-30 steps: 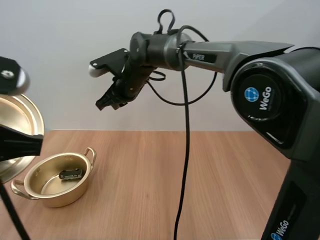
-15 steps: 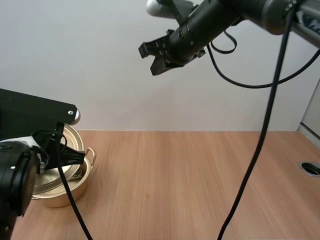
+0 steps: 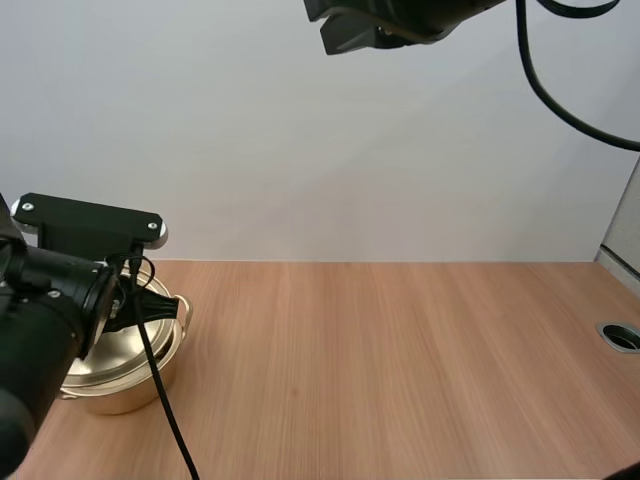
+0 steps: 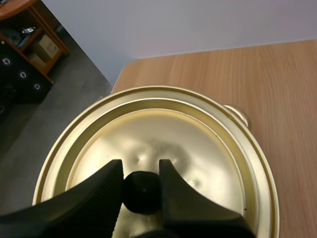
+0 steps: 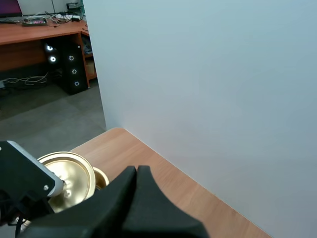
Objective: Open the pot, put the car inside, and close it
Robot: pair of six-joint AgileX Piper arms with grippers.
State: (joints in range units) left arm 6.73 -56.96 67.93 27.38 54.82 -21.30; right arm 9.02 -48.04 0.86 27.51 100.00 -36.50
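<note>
The wooden table (image 3: 400, 350) fills the lower half of the high view. My left arm (image 3: 50, 320) bulks over its left end and covers much of the gold pot (image 3: 115, 398), which stands there near the table's left edge. My right arm (image 3: 400, 20) is high above the table, well apart from everything on it.

The high view gives the pot's side wall and how it stands on the wood. My left wrist view looks down on the lid (image 4: 173, 144), which is held tilted over the pot's mouth. It is not fully seated. My right wrist view shows the lid as a gold disc by the table's corner, under my left arm.

One pot handle (image 3: 181, 308) sticks out toward the table's middle and a little toward the back wall. The lid is round, and its black knob (image 4: 142, 191) points up at a slant.

My left gripper (image 4: 140, 166) is clamped on that knob, one finger touching each side. My right gripper (image 5: 136, 171) holds nothing, its fingers pressed together into one dark wedge.
</note>
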